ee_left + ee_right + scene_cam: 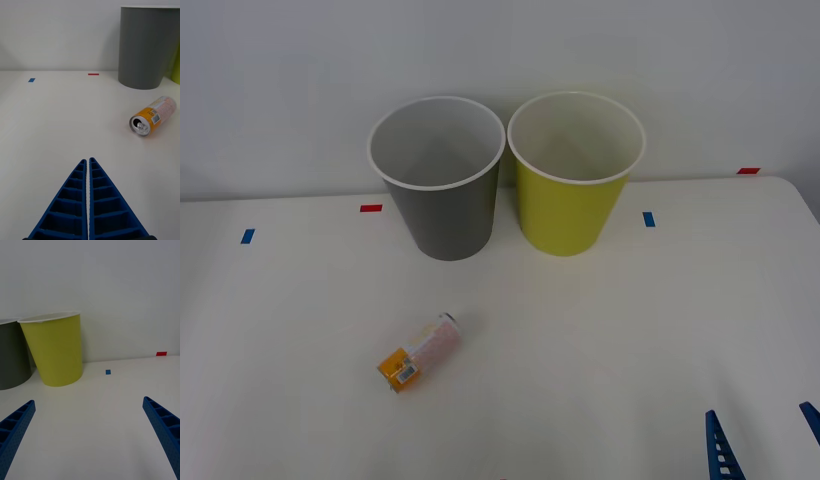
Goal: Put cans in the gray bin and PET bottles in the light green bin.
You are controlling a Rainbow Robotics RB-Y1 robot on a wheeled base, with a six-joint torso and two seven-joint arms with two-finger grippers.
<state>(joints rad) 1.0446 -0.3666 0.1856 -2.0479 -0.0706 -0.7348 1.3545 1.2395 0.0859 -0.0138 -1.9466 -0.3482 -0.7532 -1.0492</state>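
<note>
a can [420, 358] lay on its side at lower left of the front view, below the gray bin [442, 190] and green bin [573, 185]. right gripper [765, 440] gaped wide at lower right; left gripper [88, 165] was pressed closed.

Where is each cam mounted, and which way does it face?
Front: above the arms, looking down at the table, gray bin, green bin and can; right gripper at the bottom edge.
Right wrist: low over the table, facing the green bin; gripper open.
Left wrist: low, facing can and gray bin; left gripper shut.
Shared: both bins in all three.
</note>
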